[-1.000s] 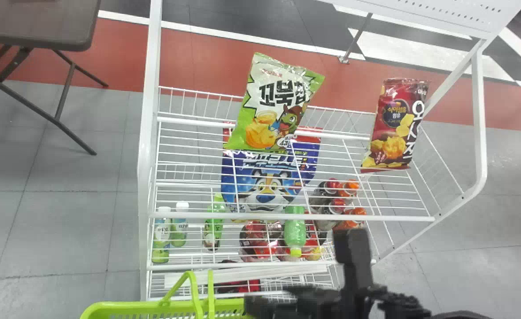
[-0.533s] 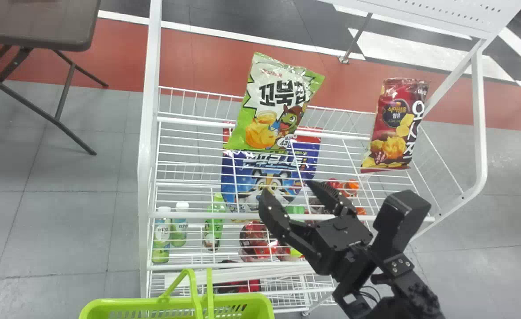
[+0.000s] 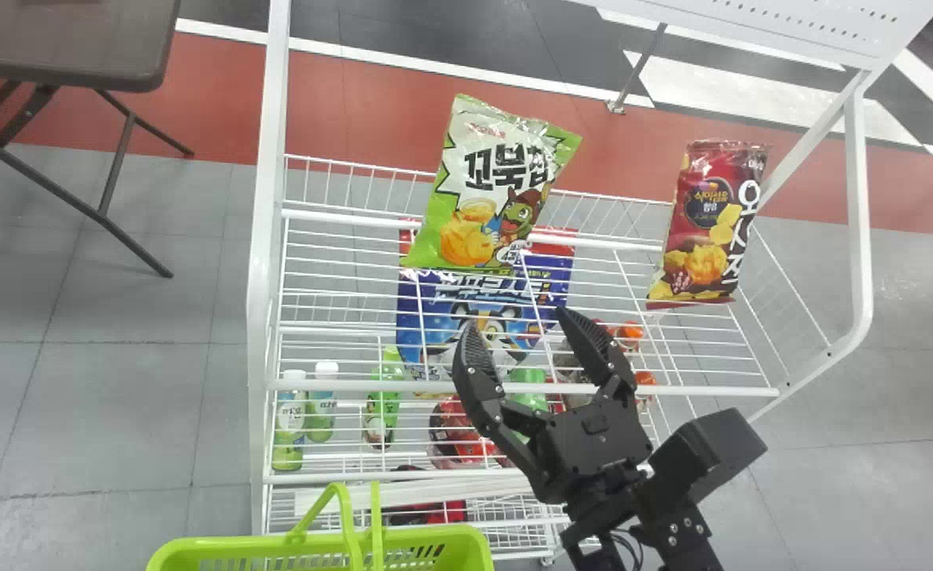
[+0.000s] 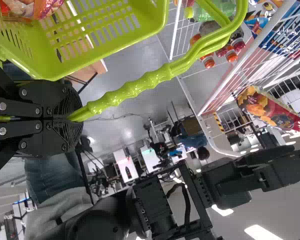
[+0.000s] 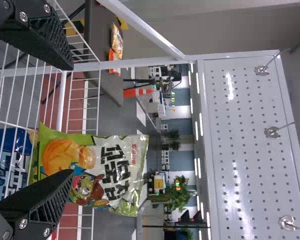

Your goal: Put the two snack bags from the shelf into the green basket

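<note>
Right gripper: fingers spread wide, nothing held, positioned over the near rail of the shelf. Left gripper: closed on the handle of the green basket, which sat near and left. A red-and-orange packet lay in the basket. The green snack bag stood on the top tier, farther in than the open fingers; the dark red snack bag stood well to its right. Neither was in hand. Judged risks: an off-centre approach could have let one finger knock the slick green bag over the far side; too low a path could have snagged the wires; a weak pinch on the puffed film could have dropped it short of the basket.
</note>
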### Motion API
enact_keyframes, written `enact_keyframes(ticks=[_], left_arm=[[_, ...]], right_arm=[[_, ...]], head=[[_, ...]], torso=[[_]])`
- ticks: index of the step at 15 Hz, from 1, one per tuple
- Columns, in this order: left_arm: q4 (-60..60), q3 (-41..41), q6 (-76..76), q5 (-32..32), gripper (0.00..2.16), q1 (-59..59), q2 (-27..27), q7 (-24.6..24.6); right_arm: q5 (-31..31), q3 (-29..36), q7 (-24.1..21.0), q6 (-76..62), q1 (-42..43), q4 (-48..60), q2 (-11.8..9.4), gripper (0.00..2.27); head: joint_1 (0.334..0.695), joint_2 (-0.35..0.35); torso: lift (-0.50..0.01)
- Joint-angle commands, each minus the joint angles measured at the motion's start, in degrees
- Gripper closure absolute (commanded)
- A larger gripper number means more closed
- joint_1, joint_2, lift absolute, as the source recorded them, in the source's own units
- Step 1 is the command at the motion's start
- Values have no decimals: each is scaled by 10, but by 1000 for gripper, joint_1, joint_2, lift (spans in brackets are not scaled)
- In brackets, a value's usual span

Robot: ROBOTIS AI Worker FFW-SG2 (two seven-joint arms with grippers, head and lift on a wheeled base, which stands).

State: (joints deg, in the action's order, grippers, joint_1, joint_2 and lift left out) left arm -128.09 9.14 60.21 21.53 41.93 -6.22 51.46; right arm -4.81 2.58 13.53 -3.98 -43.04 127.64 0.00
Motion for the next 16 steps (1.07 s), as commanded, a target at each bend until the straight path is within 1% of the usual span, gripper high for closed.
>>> enact_keyframes(ticks=[1,6,16], left_arm=[[0,-1,-7,0,2111,3,0,1],[-1,-1,-8,0,2111,4,-1,2],[-5,0,-5,1,2111,5,-1,0]], right_arm=[[-4,1,-1,1,-6,6,1,76],[-9,0,-1,-24,-10,6,1,83],[-20,4,-1,-31,-12,7,1,87]], head=[[695,-350],[695,-350],[695,-350]], torso=[[-6],[-6],[-6]])
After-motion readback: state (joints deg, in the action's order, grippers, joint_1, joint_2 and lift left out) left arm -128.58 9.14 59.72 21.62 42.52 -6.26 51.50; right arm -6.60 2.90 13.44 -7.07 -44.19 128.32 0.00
